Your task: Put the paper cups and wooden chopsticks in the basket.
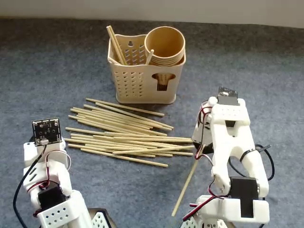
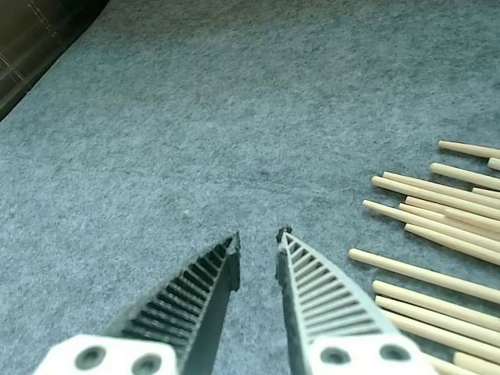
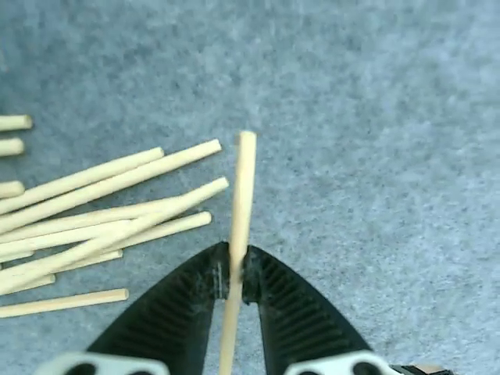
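A cream perforated basket [image 1: 135,83] stands at the back of the grey mat. It holds a stack of paper cups [image 1: 165,43] and a few wooden chopsticks [image 1: 116,45]. A loose pile of chopsticks [image 1: 123,135] lies on the mat in front of the basket. My right gripper [image 3: 234,262] is shut on one chopstick [image 3: 241,195] just off the pile's right end, and its long end slants toward the front edge [image 1: 185,187]. My left gripper [image 2: 258,237] hovers over bare mat beside the pile's left ends [image 2: 437,226], slightly open with nothing between its fingers.
The grey mat [image 1: 57,71] covers the table, with free room to the left of the basket and at the far right. A dark floor edge [image 2: 31,39] shows beyond the mat in the left wrist view.
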Controlling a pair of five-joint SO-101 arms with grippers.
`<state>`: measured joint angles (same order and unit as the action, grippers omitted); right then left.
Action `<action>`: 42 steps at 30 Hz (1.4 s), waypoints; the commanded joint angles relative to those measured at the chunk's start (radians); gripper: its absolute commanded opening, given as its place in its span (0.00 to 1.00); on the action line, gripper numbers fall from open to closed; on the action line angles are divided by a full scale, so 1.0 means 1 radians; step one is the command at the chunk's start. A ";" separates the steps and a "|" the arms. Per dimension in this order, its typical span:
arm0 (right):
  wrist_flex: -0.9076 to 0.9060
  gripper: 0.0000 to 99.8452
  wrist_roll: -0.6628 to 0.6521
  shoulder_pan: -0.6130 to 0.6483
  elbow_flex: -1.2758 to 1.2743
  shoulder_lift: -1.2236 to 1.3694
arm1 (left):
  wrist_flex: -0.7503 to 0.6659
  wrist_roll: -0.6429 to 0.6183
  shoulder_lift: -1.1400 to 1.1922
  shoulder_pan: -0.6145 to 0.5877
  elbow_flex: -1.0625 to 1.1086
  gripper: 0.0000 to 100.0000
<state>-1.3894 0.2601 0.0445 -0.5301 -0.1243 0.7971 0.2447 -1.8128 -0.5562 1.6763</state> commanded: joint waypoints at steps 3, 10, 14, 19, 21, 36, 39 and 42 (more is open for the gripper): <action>-0.010 0.01 -0.014 -0.008 0.042 -0.008 | -0.021 -0.005 -0.002 0.018 0.018 0.10; -0.012 0.01 -0.014 -0.004 0.113 -0.133 | -0.021 -0.005 -0.002 0.018 0.018 0.10; -0.010 0.01 -0.014 0.045 0.113 -0.282 | -0.021 -0.005 -0.002 0.018 0.018 0.10; 0.021 0.01 -0.015 0.145 0.114 -0.446 | -0.021 -0.005 -0.002 0.018 0.018 0.10; 0.065 0.01 -0.015 0.179 0.114 -0.503 | -0.021 -0.005 -0.002 0.018 0.018 0.10; 0.562 0.01 -0.219 0.341 0.114 -0.682 | -0.021 -0.005 -0.002 0.018 0.018 0.10; 0.650 0.01 -0.239 0.357 0.113 -0.682 | -0.021 -0.005 -0.002 0.018 0.018 0.10; 0.746 0.01 -0.245 0.366 0.113 -0.682 | -0.021 -0.005 -0.002 0.018 0.018 0.10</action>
<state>-0.7465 0.0330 0.3913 -0.4641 -0.7764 0.7971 0.2447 -1.8128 -0.5562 1.6763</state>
